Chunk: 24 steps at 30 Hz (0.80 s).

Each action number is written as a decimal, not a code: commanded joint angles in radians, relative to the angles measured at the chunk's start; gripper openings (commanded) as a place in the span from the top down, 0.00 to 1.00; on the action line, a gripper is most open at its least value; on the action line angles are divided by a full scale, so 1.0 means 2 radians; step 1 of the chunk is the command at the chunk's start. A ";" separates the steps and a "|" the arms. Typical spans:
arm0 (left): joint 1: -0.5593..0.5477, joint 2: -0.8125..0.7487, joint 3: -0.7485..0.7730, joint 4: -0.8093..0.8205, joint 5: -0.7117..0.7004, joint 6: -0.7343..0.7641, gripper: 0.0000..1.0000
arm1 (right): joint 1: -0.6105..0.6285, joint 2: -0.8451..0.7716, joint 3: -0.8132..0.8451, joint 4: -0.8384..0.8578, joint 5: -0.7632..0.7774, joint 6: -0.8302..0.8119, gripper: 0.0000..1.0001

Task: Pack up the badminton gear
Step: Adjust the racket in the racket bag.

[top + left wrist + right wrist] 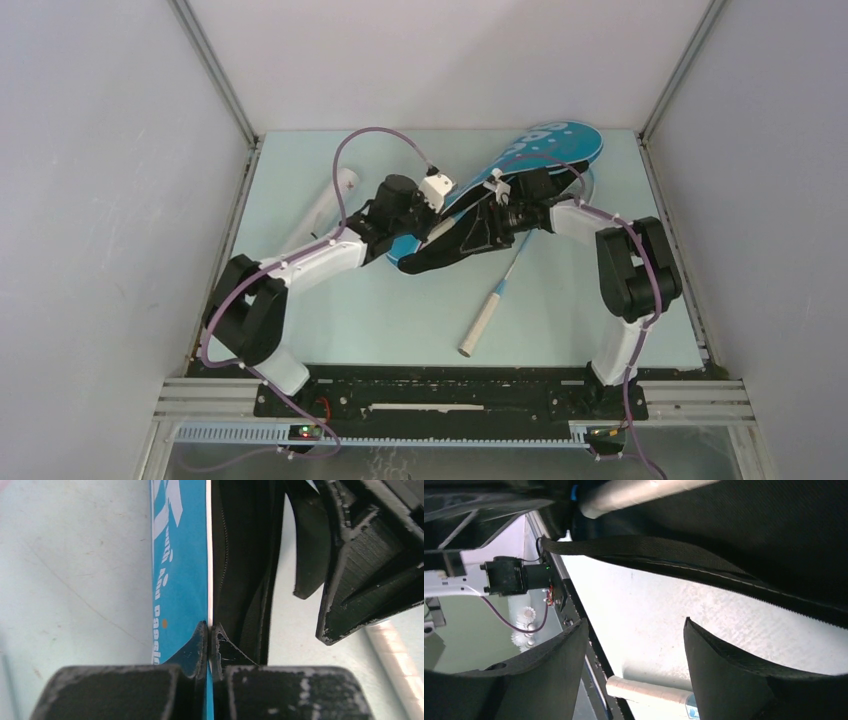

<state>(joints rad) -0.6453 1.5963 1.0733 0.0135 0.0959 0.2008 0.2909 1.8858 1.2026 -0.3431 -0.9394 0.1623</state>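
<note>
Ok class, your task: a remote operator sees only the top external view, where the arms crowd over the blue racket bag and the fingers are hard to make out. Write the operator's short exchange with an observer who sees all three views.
Operator: Is anything held on the left side?
Observer: Yes. In the left wrist view, the left gripper is pinched shut on the edge of the bag.
Operator: And on the right?
Observer: In the right wrist view, the right gripper has its jaws apart with nothing between them. The black strap runs across beyond them, ungripped.
</note>
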 commanded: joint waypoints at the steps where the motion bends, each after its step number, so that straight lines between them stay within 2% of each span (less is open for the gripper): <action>1: 0.021 -0.027 0.002 0.025 0.106 -0.069 1.00 | 0.016 -0.049 -0.036 0.156 -0.038 0.020 0.23; 3: 0.026 -0.023 0.005 0.025 0.129 -0.087 1.00 | 0.032 -0.052 -0.046 0.203 -0.028 0.027 0.22; 9: 0.055 -0.002 0.017 0.036 0.195 -0.158 1.00 | 0.080 -0.032 -0.048 0.249 -0.008 0.023 0.22; 15: 0.073 0.012 0.023 0.049 0.234 -0.207 1.00 | 0.096 -0.009 -0.054 0.305 0.001 0.019 0.22; 24: 0.094 0.029 0.037 0.050 0.279 -0.239 1.00 | 0.111 0.006 -0.062 0.322 -0.010 -0.033 0.21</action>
<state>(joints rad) -0.4671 1.6573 1.0752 0.0578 0.5743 -0.2276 0.4877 1.8931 1.0794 0.2321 -0.9558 0.1761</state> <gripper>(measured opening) 0.014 0.786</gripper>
